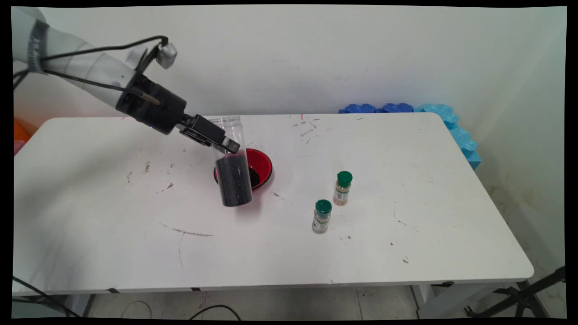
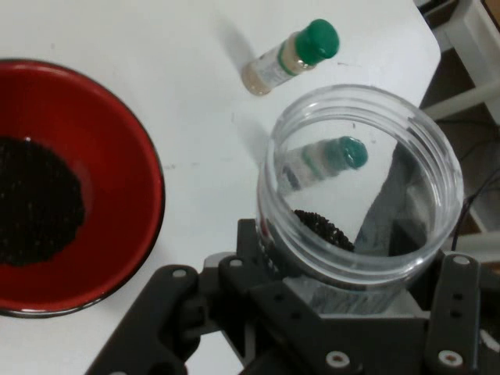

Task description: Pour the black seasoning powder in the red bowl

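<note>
**Hand holding a jar by the red bowl**

Hand (image 1: 226,145) of the white robot arm was clenched on a tall clear plastic jar (image 1: 232,167) with no lid. The black hand squeezed the jar from both sides, a little above its middle. The jar was tilted a bit, with its open mouth up and its bottom down low in front of the bowl. I could not tell if the bottom touched the white worktop (image 1: 406,180). The lower half of the jar was full of small black grains (image 1: 233,183).

A round red bowl (image 1: 264,164) sat on the worktop just behind the jar. It had a small heap of the same black grains in its middle. In the hand view the bowl lay to the left of the jar.

Two small glass spice bottles with green caps stood upright on the worktop, to the right of the bowl and well apart from it. One bottle (image 1: 342,188) stood farther back. The other bottle (image 1: 321,216) stood nearer the front edge. They were near each other but not touching.

Some bumpy blue foam pieces (image 1: 433,118) lay behind the far right corner of the worktop, by the wall.
</note>
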{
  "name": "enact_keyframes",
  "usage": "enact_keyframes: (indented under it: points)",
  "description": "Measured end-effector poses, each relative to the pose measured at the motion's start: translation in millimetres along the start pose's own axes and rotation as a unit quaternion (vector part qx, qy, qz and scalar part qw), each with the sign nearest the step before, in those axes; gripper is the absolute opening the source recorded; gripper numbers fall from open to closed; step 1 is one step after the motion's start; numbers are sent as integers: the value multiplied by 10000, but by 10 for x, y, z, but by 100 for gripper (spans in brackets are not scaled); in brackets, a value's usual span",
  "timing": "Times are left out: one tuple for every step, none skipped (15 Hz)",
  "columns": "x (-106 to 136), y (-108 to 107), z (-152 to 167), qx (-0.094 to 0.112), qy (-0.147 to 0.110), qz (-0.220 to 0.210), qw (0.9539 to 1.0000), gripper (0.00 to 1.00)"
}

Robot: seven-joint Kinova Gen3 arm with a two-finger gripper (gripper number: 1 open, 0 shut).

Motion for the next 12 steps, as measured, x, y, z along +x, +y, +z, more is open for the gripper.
enact_keyframes:
  points:
    - [-2, -33, 35, 0, 7, -144, 9999, 0]
    - [-7, -67, 72, -13, 11, -315, 9995, 0]
    - [-11, -99, 108, -28, 13, -480, 9988, 0]
    - [-15, -129, 142, -46, 12, -649, 9979, 0]
    - [-19, -155, 169, -59, 18, -811, 9967, 0]
    - [-23, -187, 198, -71, 33, -1013, 9948, 0]
    - [-25, -218, 225, -79, 48, -1207, 9926, 0]
    - [-30, -244, 247, -80, 60, -1369, 9905, 0]
    - [-37, -275, 272, -76, 71, -1547, 9879, 0]
    - [-48, -307, 298, -65, 76, -1721, 9850, 0]
    - [-59, -331, 319, -64, 81, -1868, 9823, 0]
    - [-69, -354, 342, -73, 86, -2031, 9791, 0]
